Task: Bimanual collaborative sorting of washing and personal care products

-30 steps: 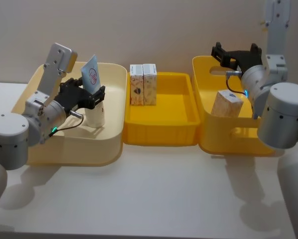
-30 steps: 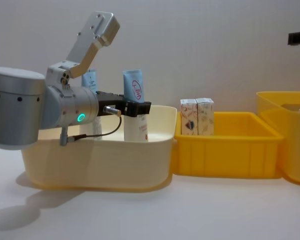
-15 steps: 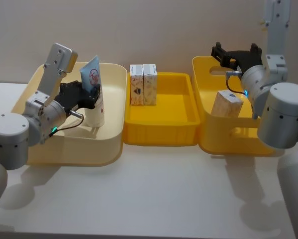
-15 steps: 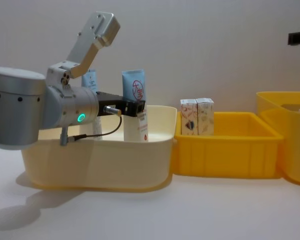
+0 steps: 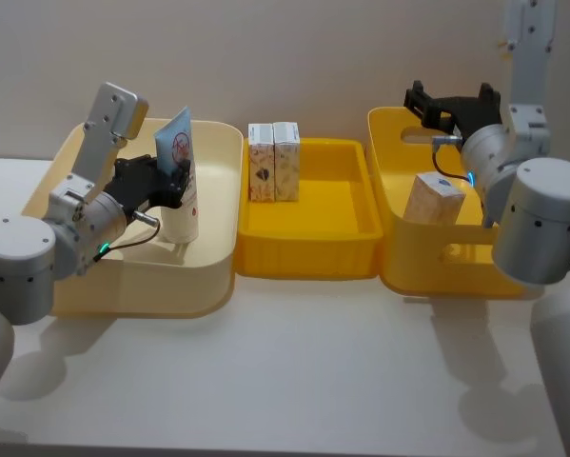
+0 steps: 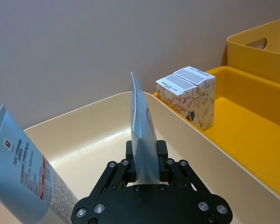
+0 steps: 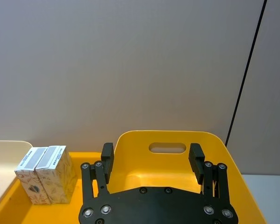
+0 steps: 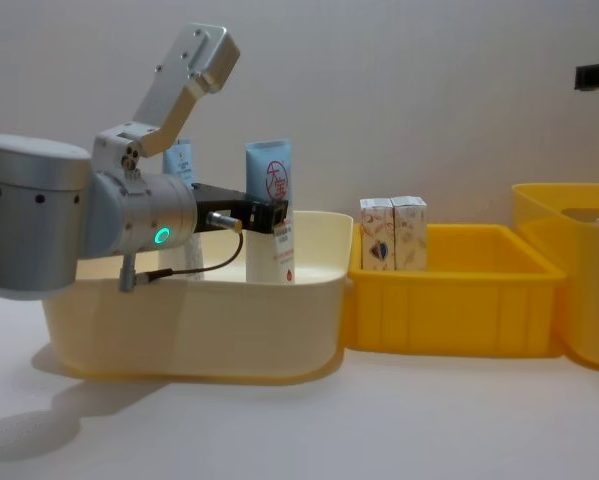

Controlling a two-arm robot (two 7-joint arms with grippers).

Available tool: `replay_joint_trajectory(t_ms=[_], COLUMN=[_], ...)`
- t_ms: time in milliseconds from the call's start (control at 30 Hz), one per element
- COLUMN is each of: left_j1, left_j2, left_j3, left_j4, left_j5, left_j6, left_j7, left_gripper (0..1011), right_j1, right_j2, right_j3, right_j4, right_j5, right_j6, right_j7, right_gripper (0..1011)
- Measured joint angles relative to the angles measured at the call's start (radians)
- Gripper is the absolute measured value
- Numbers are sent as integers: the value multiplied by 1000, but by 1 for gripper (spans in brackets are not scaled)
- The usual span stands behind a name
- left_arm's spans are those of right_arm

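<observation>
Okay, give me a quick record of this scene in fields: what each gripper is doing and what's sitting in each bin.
left gripper: shut on a tube, upright in the cream bin
right gripper: open, holding nothing, above the back of the right bin
cream bin: the held tube and a second tube
middle tray: two cartons, side by side, touching, at its back left
right bin: one carton
</observation>
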Motion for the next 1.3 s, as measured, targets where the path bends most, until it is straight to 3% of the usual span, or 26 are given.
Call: replay_joint_trajectory(t_ms=[533, 767, 1033, 1300], left_j1=[1, -5, -46, -93], left_j2=[3, 19, 42, 47], left_j3=[1, 5, 7, -1], left_j4=[-6, -41, -103, -132], left_j5=[6, 27, 47, 51], left_j6=[6, 52, 112, 122], left_j7=[2, 7, -5, -35], left_gripper=[257, 256, 255, 255], right_j1=[0, 0, 0, 0], right_j2=[0, 0, 0, 0], right_j3=[0, 0, 0, 0], right_j4=[0, 0, 0, 0], right_j5=[0, 0, 0, 0], right_j6=[0, 0, 0, 0], right_j7=[0, 0, 0, 0], right_gripper=[1001, 1001, 1001, 1001])
